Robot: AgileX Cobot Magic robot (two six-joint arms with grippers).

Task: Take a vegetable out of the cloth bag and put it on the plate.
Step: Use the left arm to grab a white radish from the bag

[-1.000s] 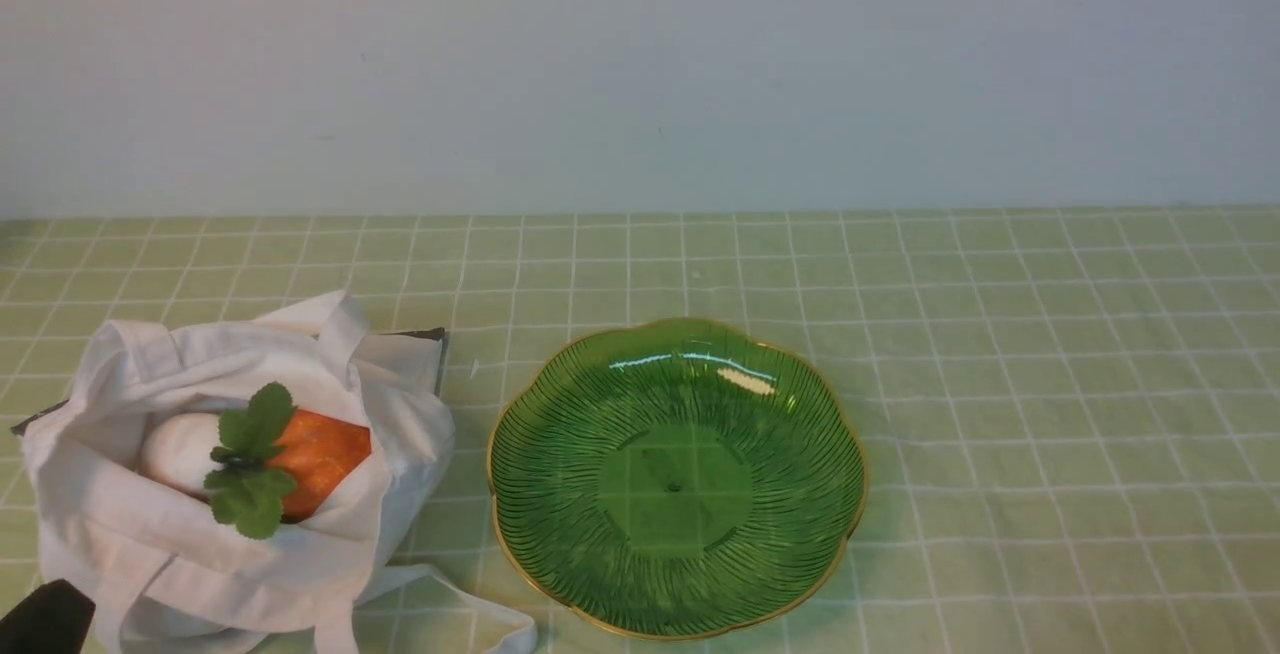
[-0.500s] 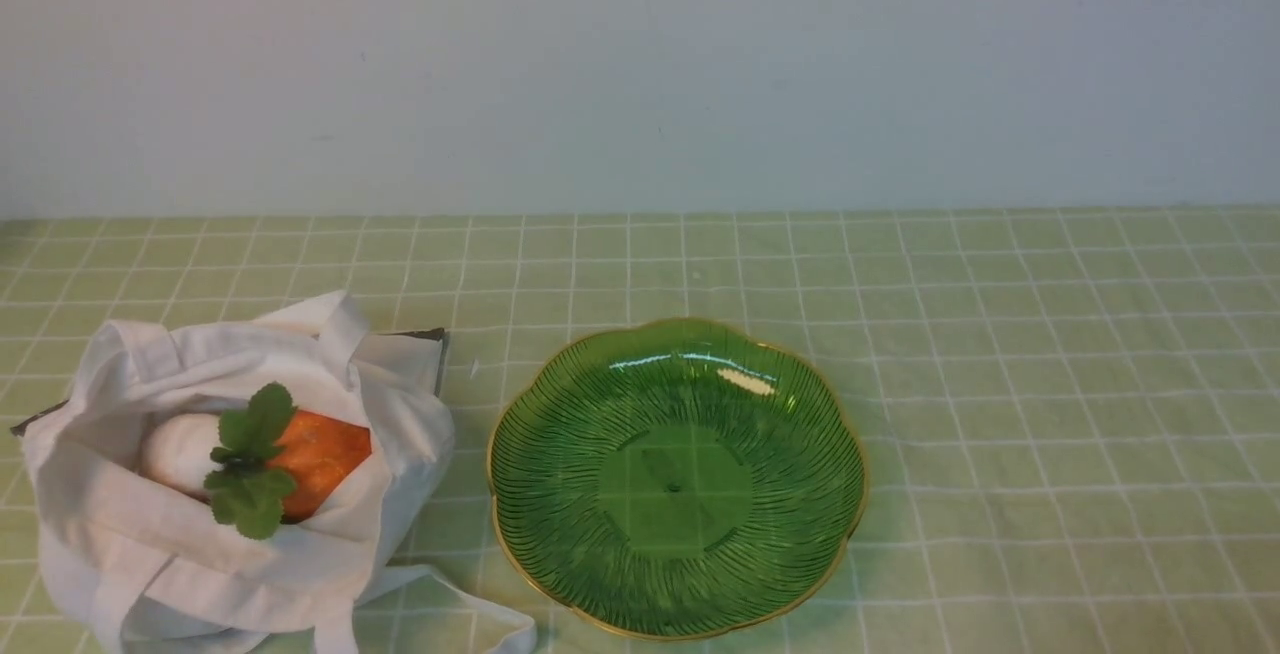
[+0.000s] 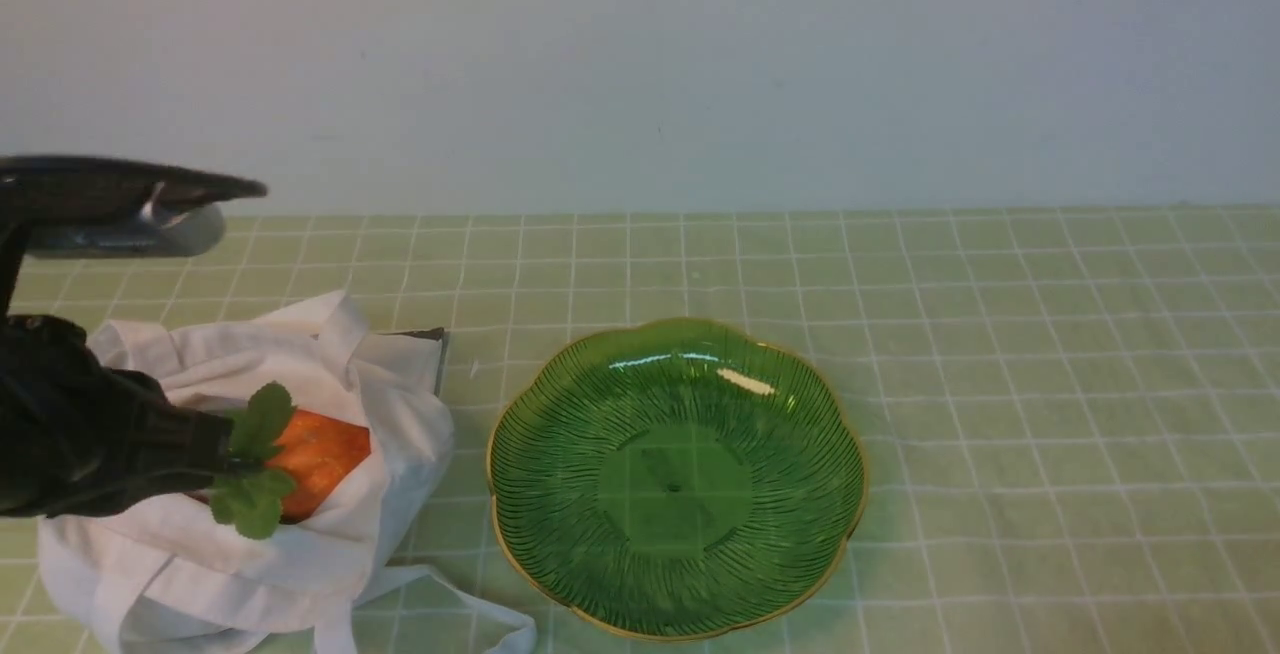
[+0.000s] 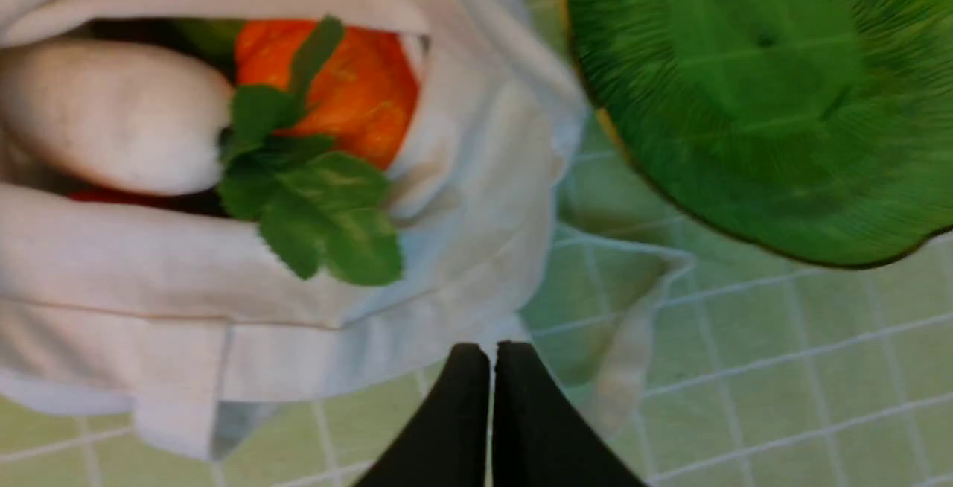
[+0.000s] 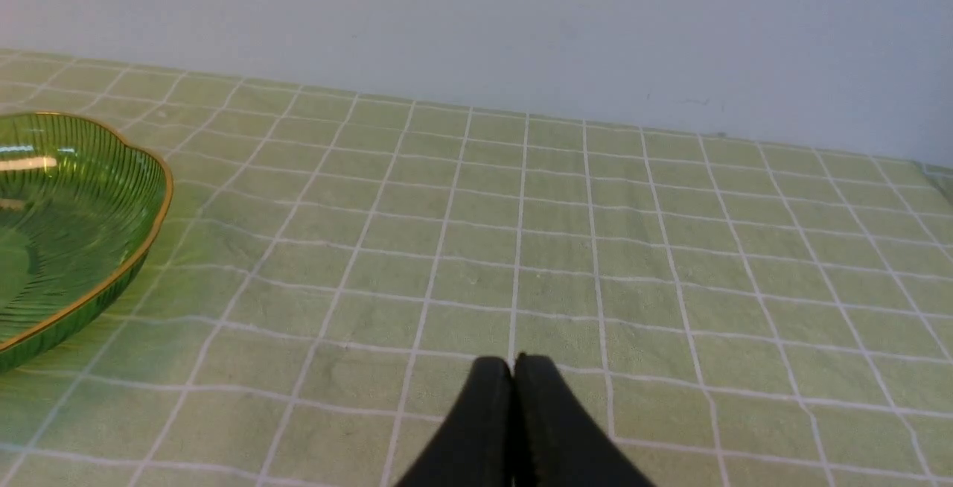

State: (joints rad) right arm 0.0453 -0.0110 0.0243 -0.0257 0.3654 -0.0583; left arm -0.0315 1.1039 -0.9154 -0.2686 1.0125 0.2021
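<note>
The white cloth bag (image 3: 390, 414) lies open at the front left of the table. In the left wrist view the white radish (image 4: 112, 115) lies inside the bag (image 4: 149, 263) with its green leaves (image 4: 313, 204) over the orange pumpkin (image 4: 350, 92). In the front view my left arm (image 3: 100, 434) hides the radish body; only the leaves (image 3: 250, 474) and the pumpkin (image 3: 320, 454) show. My left gripper (image 4: 491, 349) is shut and empty, above the bag's near edge. The green plate (image 3: 675, 479) stands empty right of the bag. My right gripper (image 5: 513, 360) is shut and empty over the cloth, right of the plate (image 5: 67, 204).
A green checked tablecloth (image 3: 1000, 384) covers the table up to the pale back wall. The bag's strap (image 3: 470, 614) trails toward the plate's front edge. A dark flat edge (image 3: 425, 334) shows under the bag's back corner.
My left arm has come into the front view from the left and now stands over the bag, covering the radish body. The bag, plate and vegetables have not moved.
</note>
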